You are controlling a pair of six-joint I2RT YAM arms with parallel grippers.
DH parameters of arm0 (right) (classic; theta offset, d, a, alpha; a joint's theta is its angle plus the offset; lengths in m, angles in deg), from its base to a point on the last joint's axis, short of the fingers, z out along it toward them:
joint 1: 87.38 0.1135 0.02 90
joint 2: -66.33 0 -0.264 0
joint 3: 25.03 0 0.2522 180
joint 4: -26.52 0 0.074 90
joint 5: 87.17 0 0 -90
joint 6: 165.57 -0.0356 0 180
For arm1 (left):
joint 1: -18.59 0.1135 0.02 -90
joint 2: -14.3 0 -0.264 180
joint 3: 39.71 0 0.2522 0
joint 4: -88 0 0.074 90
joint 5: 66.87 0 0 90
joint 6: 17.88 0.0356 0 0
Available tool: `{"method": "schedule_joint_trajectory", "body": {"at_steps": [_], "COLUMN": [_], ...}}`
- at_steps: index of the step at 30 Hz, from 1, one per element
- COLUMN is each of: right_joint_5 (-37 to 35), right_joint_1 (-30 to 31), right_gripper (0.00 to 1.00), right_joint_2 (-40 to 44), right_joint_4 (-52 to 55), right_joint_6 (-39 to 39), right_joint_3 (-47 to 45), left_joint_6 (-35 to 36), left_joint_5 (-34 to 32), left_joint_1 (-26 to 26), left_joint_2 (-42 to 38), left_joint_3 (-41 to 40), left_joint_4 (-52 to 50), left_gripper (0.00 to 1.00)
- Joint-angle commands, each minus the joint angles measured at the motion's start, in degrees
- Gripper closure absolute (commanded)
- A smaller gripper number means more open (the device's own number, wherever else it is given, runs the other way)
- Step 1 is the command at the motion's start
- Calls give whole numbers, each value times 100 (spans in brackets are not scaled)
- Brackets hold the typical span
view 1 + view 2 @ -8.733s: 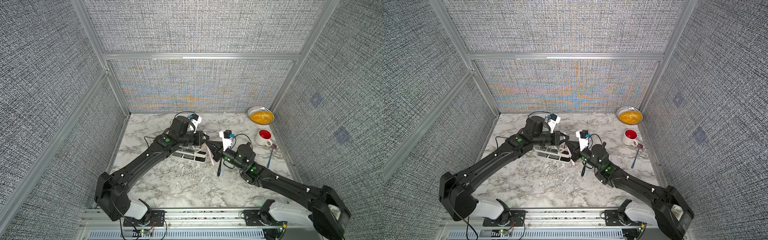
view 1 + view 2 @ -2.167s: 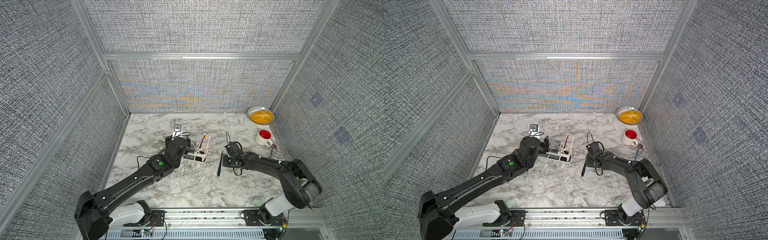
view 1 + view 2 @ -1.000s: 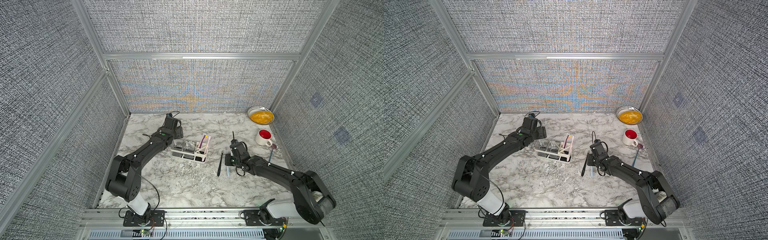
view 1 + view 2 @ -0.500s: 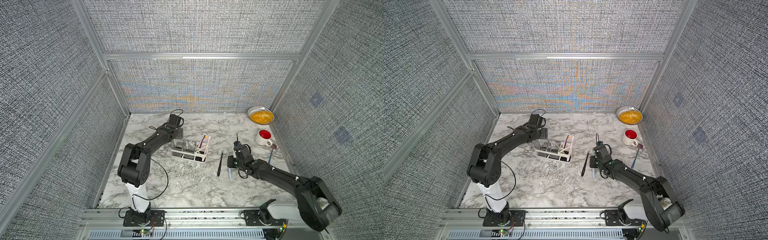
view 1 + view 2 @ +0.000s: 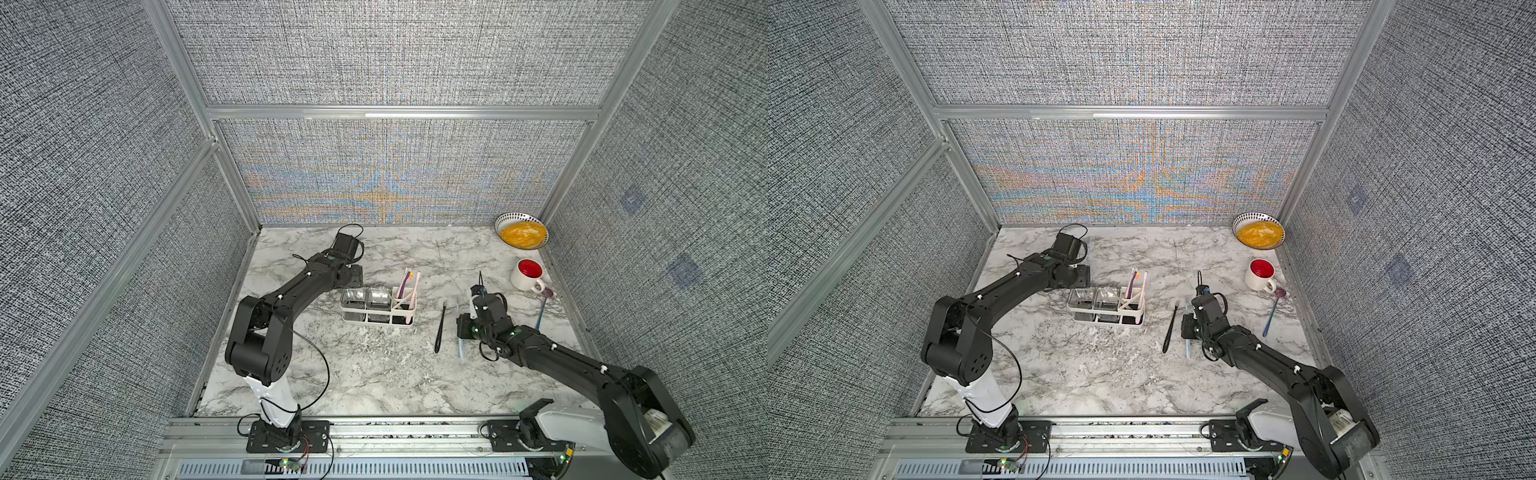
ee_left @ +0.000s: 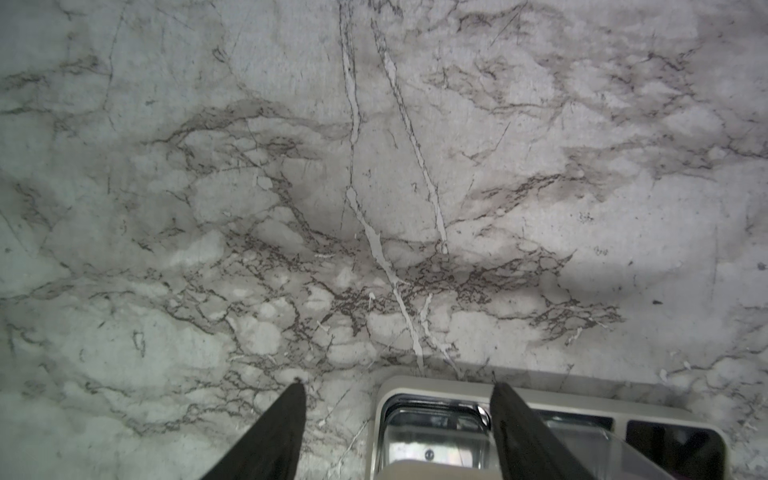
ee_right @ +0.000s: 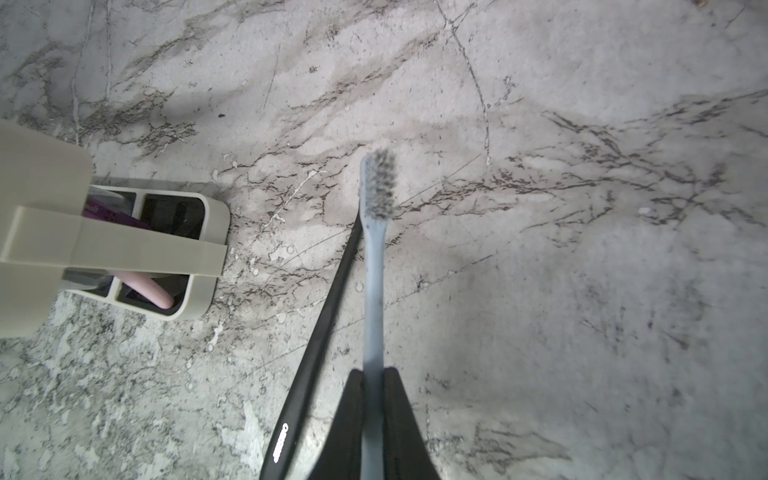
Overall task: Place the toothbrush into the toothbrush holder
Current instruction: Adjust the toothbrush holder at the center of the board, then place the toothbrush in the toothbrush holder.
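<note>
the light blue toothbrush [image 7: 373, 270] is in your grasp: the right gripper [image 7: 374, 374] is clamped on its handle, a finger pressed to each side, with the bristle head pointing away from the wrist over the marble table [image 7: 582, 291]. in both top views the light blue toothbrush [image 5: 461, 351] [image 5: 1187, 349] shows as a thin pale strip passing under that gripper, apart from the toothbrush holder [image 5: 376, 325]. you cannot tell here whether it is lifted or resting on the marble. just beside it, on the holder's side, a black toothbrush [image 7: 320, 332] lies flat and nearly parallel. the holder stands upright near the middle of the table. two of its sections carry clear cups [image 5: 368, 297], and the end section nearest your right arm holds a purple toothbrush [image 5: 402, 284] and a pink toothbrush [image 5: 416, 291], both leaning. at the holder's other end the left gripper [image 6: 398, 386] has its fingers spread with nothing clamped between them. one finger crosses over the end cup in its wrist view, and contact is unclear. by the right wall sit a white mug [image 5: 524, 282] with a red inside, a spoon [image 5: 541, 313] beside it, and a bowl [image 5: 509, 217] with yellow contents in the far corner.
</note>
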Motion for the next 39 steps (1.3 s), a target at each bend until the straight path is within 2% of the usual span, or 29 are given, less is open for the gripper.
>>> {"method": "schedule_joint_trajectory", "body": {"at_steps": [1,5,8,10,13,18,25,31,39], "right_joint_5": [51,134,279,413,671,1050,1247,1301,1449], "right_joint_1": [-10,3,10,52,168,495,1039,1331,1394], "right_gripper": [89,89,89,89,89,89,89,89,89], "right_joint_2": [116,288,473,648,924,1420,1826,1954,1809], "right_joint_4": [-180,-256,-385,-526,-819,-1464,-2040,-2112,-2318], "right_joint_6": [0,9,88,168,302,423,449,393,330], "right_joint_3": [-31,-110,-184,-237,-326,-474,-410,-248,-134], "left_joint_6": [-172,-299,-406,-486,-494,-568,-648,-954,-1270], "left_joint_5": [220,221,-77,-291,-183,745,1866,2672,3368], "left_joint_1": [0,-11,-11,-28,-101,-413,-1254,-1476,-1661], "left_joint_2": [-151,-345,-581,-956,-1608,-2215,-1849,-1629,-1558], "left_joint_3": [-67,-181,-192,-280,-393,-310,181,169,-63], "left_joint_4": [-388,-522,-620,-544,-274,226,773,1485,2188], "left_gripper": [29,29,29,28,28,26,24,24,25]}}
